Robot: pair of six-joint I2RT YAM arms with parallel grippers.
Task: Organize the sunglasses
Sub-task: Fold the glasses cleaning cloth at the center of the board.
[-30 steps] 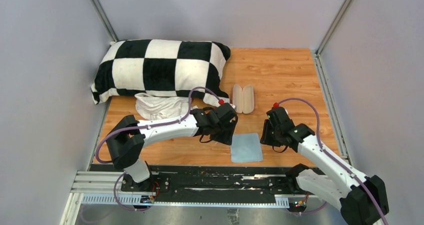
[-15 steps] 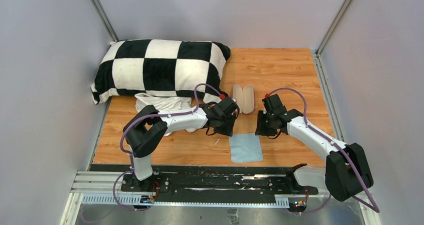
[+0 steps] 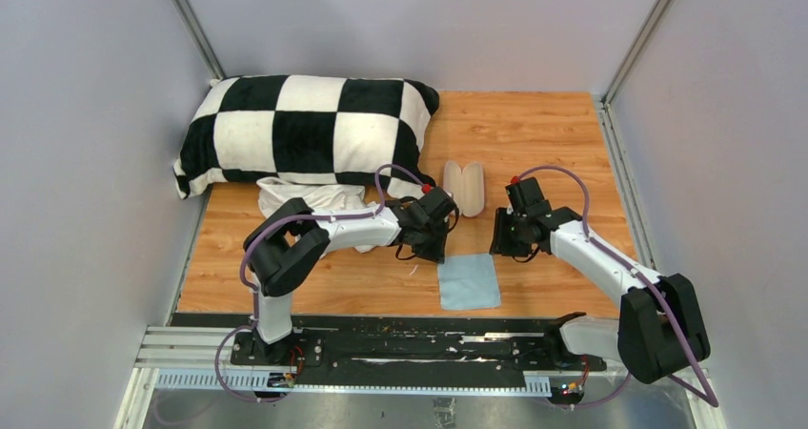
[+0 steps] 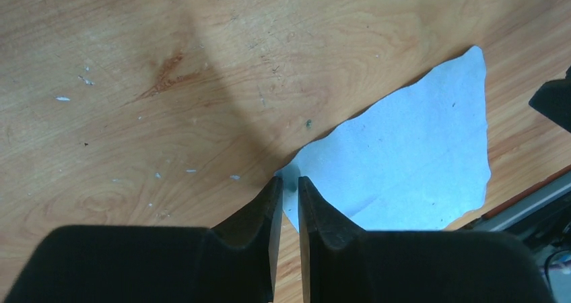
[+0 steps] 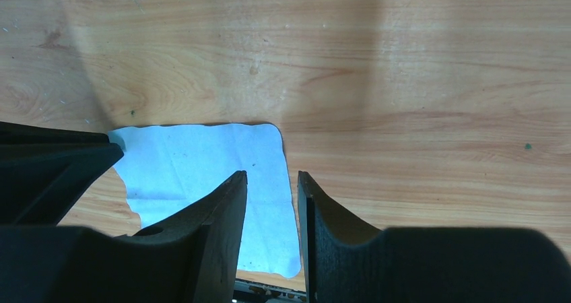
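The sunglasses are not visible in any view. The pink case (image 3: 464, 188) lies open on the wooden table, its cream inside up. The light-blue cloth (image 3: 469, 281) lies flat in front of it. My left gripper (image 3: 434, 248) is at the cloth's far left corner. In the left wrist view, the left gripper (image 4: 288, 182) is almost shut, with a thin slit over the corner of the cloth (image 4: 411, 155). My right gripper (image 3: 502, 246) is at the far right corner. In the right wrist view, it (image 5: 271, 175) is slightly open above the edge of the cloth (image 5: 202, 161) and holds nothing.
A black-and-white checked pillow (image 3: 305, 129) fills the back left. A crumpled white cloth (image 3: 310, 200) lies in front of it, beside the left arm. The black base rail (image 3: 400, 338) runs along the near table edge. The left arm's dark gripper body (image 5: 47, 161) shows in the right wrist view.
Both arms have reached farther in. The left gripper moved right to the cloth's far left corner. The right gripper moved left and away to its far right corner.
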